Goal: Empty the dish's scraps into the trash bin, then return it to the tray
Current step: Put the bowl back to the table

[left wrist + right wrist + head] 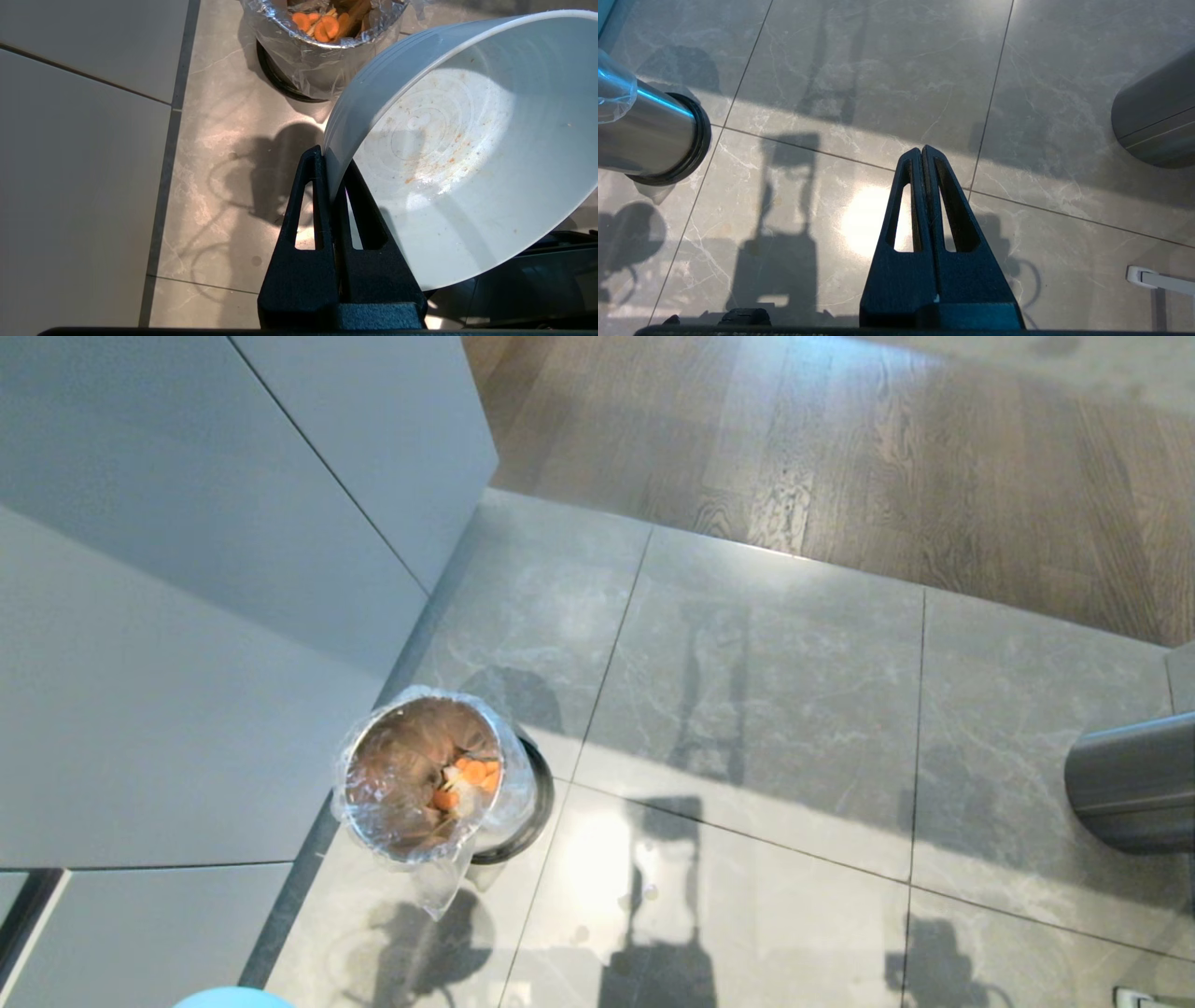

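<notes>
The trash bin [425,779] stands on the tiled floor [766,709] in the lower left of the head view, against the grey cabinet [168,616]. Inside its plastic liner I see orange carrot scraps [467,782].

The dish [467,154] fills the right side of the left wrist view. It is tilted, empty, with only orange smears inside. I judge it light and stiff, but smooth and probably slippery, maybe breakable. The left tool [332,186] is clenched on its thin rim, which is the only good place to hold it.

The head view shows only a pale blue sliver of the dish at the bottom edge. The right wrist view shows the right tool [923,154] pressed closed on nothing over the floor, and the bin's metal side. I see the tray nowhere.
</notes>
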`<state>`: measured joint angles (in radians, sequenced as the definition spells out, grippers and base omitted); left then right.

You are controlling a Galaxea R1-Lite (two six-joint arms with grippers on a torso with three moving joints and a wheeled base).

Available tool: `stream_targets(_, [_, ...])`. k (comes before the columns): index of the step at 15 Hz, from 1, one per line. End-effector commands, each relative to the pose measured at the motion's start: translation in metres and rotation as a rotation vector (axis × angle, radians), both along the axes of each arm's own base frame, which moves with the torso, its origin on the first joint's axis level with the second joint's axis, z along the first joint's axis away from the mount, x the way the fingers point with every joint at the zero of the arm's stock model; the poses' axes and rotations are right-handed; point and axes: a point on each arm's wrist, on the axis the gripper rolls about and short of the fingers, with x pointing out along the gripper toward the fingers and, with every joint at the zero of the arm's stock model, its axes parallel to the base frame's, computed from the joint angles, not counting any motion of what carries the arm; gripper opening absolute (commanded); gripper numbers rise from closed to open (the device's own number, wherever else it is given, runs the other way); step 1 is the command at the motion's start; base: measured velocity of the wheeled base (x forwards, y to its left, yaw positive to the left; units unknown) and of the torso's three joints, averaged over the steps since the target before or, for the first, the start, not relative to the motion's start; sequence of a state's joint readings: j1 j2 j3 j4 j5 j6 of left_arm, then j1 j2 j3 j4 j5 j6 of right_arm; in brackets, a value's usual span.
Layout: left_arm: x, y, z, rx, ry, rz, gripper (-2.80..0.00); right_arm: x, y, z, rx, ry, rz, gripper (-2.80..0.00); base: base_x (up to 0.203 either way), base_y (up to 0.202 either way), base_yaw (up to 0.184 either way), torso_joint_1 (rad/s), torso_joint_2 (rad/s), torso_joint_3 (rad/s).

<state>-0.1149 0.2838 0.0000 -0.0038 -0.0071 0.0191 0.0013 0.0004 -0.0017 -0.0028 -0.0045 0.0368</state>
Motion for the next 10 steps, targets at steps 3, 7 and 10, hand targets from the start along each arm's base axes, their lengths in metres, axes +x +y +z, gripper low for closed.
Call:
stream_targets(3, [0.0003, 0.0, 0.0001, 0.0, 0.002, 0.002, -2.8, 0.0, 0.0, 0.0, 0.0, -0.001, 0.0, -2.8, 0.0, 0.0, 0.0, 0.0, 0.0, 0.0])
stream_targets(7, [0.0003, 0.0, 0.0001, 0.001, 0.002, 0.001, -2.8, 0.0, 0.0, -0.0001, 0.0, 0.0, 0.001, -2.8, 0.0, 0.0, 0.0, 0.0, 0.0, 0.0])
stream_targets(10, [0.0002, 0.0, -0.0001, 0.003, 0.003, 0.002, -2.8, 0.0, 0.0, -0.0001, 0.0, 0.0, 0.0, -2.8, 0.0, 0.0, 0.0, 0.0, 0.0, 0.0])
